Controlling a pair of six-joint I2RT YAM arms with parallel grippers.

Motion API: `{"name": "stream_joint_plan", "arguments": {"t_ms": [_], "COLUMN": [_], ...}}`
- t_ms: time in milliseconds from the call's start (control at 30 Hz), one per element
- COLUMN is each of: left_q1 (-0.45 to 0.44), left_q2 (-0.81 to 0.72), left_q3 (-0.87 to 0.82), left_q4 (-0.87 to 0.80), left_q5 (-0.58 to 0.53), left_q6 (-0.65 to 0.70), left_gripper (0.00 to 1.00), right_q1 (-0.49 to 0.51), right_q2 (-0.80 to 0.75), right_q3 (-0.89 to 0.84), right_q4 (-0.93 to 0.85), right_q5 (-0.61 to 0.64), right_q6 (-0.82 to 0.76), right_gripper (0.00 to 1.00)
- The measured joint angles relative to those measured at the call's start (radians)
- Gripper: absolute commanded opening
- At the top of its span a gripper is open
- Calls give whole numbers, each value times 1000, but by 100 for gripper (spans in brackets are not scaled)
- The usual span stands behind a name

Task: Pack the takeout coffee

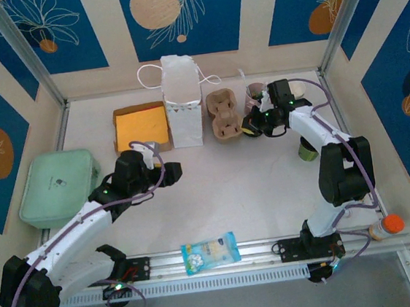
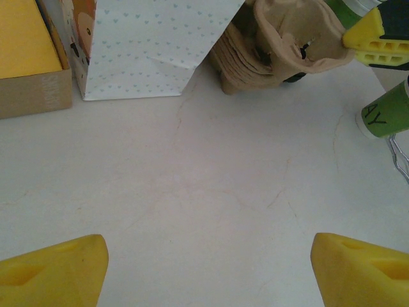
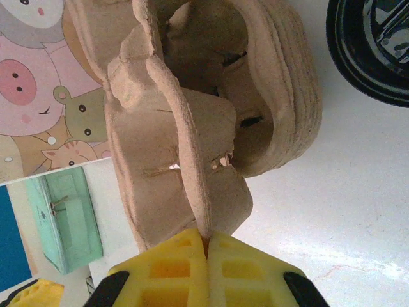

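The right fingers (image 3: 185, 262) pinch shut on the cup carrier (image 3: 192, 128)'s thin pulp wall, which could tear or slip when lifted. The left fingers (image 2: 57, 268) gape wide, empty.

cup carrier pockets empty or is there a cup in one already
Empty: the cup carrier shows bare pulp pockets with nothing in them. The right gripper pinches its wall.

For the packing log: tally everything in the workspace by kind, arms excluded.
cups: 3, two green cups and the pink cup
pulp carrier stack: 1
black lid: 1
white paper bag: 1
cardboard box: 1
mint case: 1
blue snack packet: 1
orange-capped bottle: 1
Total: 10
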Motion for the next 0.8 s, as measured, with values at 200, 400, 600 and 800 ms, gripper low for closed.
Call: {"name": "stream_joint_plan", "arguments": {"t_ms": [200,400,600,800], "left_q1": [0,0,0,0], "left_q2": [0,6,7,7], "left_q3": [0,0,0,0], "left_q4": [0,7,6,6], "left_q5": [0,1,0,0], "left_q6": [-1,-2,-2,-2], "left_gripper": [83,83,82,82], "right_q1": [0,0,22,65], "right_q2": [0,0,0,-4], "right_q3": [-11,-11,-3,42], "right_q4": [-11,-37,-84,-136], "right_q5": [6,37,98,180], "right_q6": [-19,-40,-63,-83], "right_gripper": [8,22,34,39]}}
